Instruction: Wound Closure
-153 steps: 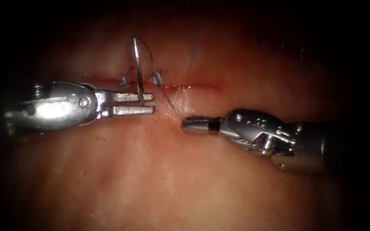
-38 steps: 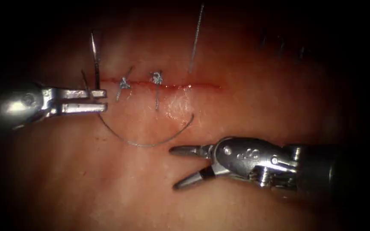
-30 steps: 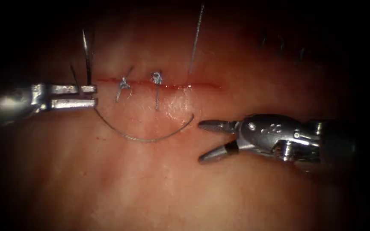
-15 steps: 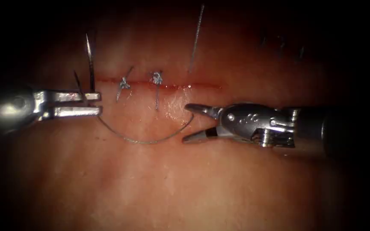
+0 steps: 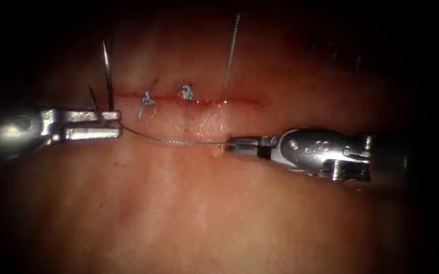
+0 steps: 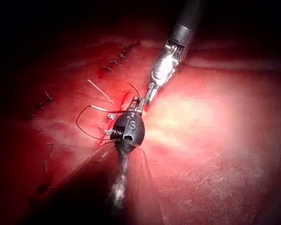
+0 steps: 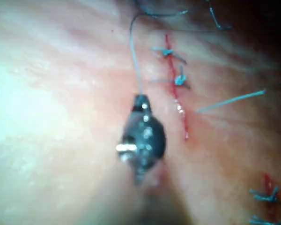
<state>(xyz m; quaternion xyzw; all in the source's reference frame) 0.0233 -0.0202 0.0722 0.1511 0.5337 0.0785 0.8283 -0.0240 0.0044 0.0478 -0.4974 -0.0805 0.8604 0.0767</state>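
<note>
Right end effector lies nearest, below the cut, jaws closed flat on the thread at its tip. Thread runs nearly straight from there leftward across the tissue to the left end effector, which sits just below the cut's left end. Left jaws pinched together on the needle, gripped near its lower end; the rest of the curve stands up past the cut line, tip free in the air, not in the tissue. Half a second ago the right jaws were wide open around a slack hanging loop of thread; now they have clamped it and the loop is pulled taut. Left tool has hardly moved.

Cut: thin red horizontal line with red fluid along it. Two knots on it, left knot and second knot, each with short tails. Farther back, a loose thread end rises from the cut's far side, just right of the knots.
</note>
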